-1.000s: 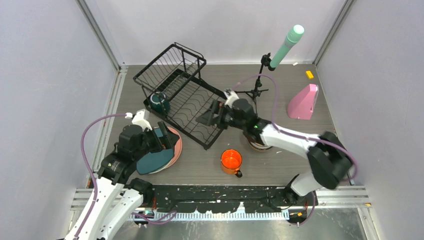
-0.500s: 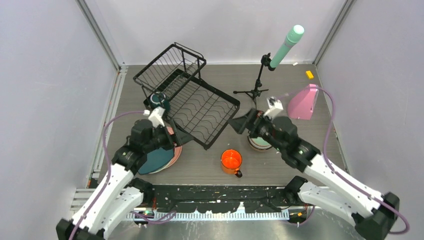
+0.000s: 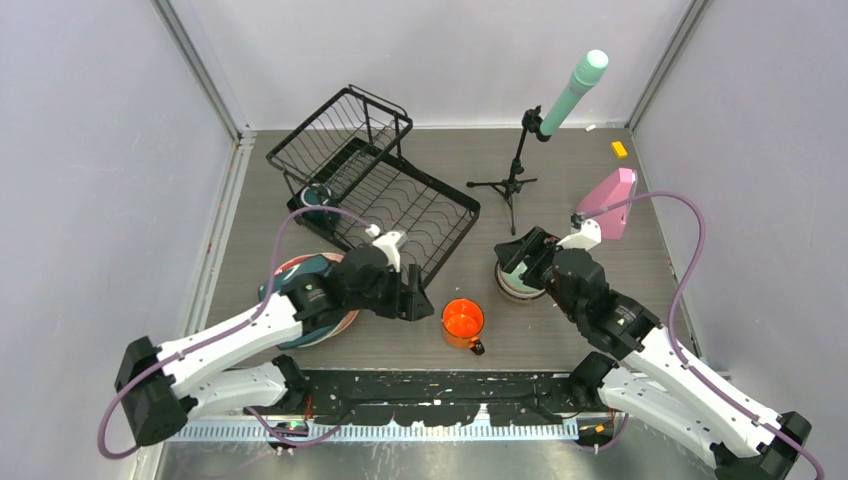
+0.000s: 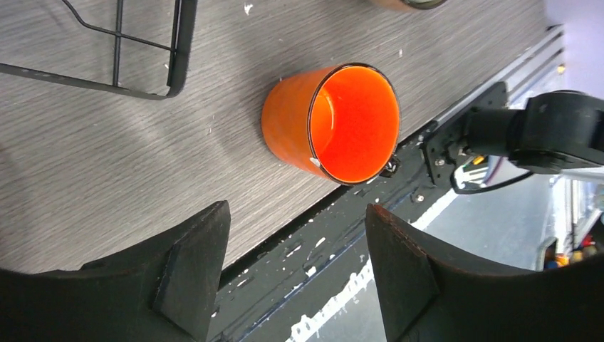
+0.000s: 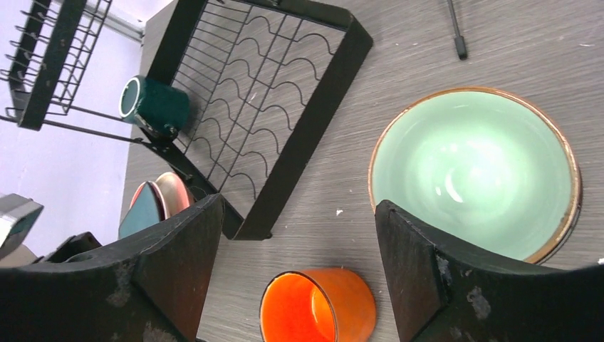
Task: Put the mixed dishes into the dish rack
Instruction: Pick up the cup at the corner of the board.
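An orange mug point(image 3: 463, 320) stands upright on the table between my two arms. My left gripper point(image 3: 418, 300) is open just to its left, and in the left wrist view the orange mug point(image 4: 331, 121) lies ahead of the empty left gripper point(image 4: 295, 274). My right gripper point(image 3: 515, 262) hovers open over a mint bowl point(image 3: 520, 280); the right wrist view shows that mint bowl point(image 5: 474, 171) and the orange mug point(image 5: 320, 306). The black dish rack point(image 3: 447, 250) holds a dark green mug point(image 3: 318, 200). A teal plate point(image 3: 300, 272) lies on pink plates at the left.
A mint cylinder point(image 3: 575, 90) on a black tripod point(image 3: 512, 185) stands behind the bowl. A pink wedge point(image 3: 605, 205) and a small yellow block point(image 3: 620, 150) sit at the back right. Grey walls close in both sides. The table's front edge runs just below the orange mug.
My left arm swung right from the plates to beside the orange mug. My right arm drew back from the rack to over the mint bowl. Both jaws narrowed slightly.
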### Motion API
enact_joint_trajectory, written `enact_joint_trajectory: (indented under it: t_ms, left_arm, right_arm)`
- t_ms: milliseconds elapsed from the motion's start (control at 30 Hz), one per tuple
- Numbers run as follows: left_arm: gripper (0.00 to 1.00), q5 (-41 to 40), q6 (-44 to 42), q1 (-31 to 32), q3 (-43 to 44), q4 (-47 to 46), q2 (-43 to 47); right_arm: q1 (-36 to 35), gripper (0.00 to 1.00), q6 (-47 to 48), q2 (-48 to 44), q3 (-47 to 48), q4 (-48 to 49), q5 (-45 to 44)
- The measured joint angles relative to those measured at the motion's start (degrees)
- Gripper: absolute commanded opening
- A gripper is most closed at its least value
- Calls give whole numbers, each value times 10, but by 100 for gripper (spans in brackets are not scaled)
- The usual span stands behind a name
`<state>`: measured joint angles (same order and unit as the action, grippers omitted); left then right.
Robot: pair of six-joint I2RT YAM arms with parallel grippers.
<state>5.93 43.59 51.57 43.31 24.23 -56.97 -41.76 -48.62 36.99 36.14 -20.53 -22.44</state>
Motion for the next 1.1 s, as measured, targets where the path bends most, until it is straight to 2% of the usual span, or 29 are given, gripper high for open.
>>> enact_joint_trajectory:
  t_ms: [267,667,733,767,833,1100]
  left_arm:
    - [69,-63,15,72,68,3,-127]
    - [56,-114,14,115,180,50,-274]
    - [52,-126,14,128,186,64,-295]
    - [43,-130,14,133,186,69,-304]
    - [36,-134,16,139,186,81,-320]
    - [30,-135,14,144,194,94,-351]
  right_arm:
    - [0,78,-19,-3,0,-28,-9]
    - [0,74,-64,-75,-2,-72,-5]
    - [0,74,-64,-86,-2,-87,-7]
    - [0,74,-64,-90,-2,-93,-9]
    - [0,73,-64,-92,-2,-104,-10]
    - [0,72,-83,-88,-2,-131,-7]
